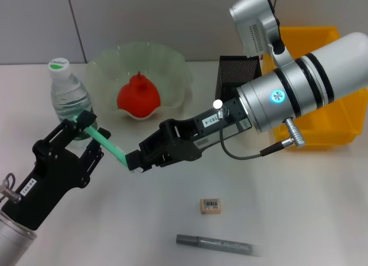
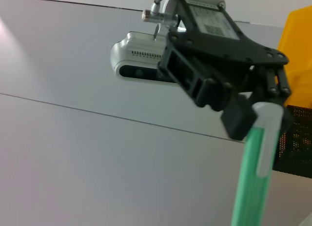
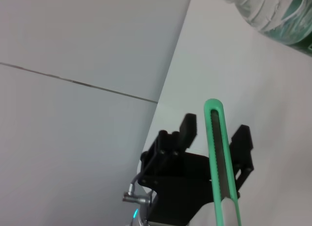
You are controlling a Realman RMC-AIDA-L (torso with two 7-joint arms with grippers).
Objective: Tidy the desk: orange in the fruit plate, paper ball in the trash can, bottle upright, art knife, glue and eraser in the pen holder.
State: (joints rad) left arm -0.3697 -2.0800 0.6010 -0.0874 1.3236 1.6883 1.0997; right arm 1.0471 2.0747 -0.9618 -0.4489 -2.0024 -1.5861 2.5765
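Mid-handover above the desk: the right gripper [image 1: 133,161] clamps one end of the green art knife [image 1: 107,143], the left gripper still open around the other. Next, one releases; the pen holder [image 1: 237,76] waits at two o'clock.

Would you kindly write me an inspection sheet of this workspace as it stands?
Surface: white table; eraser and grey glue stick lie near the front.
Job's things: orange in fruit plate; bottle upright; art knife in the air between the grippers; pen holder behind the right arm.
Clutter: nothing seen.
Grippers: right gripper, jaws shut on one knife end; left gripper at the other.
Cables: grey cable looping under the right arm.
Surroundings: yellow bin, grey wall.
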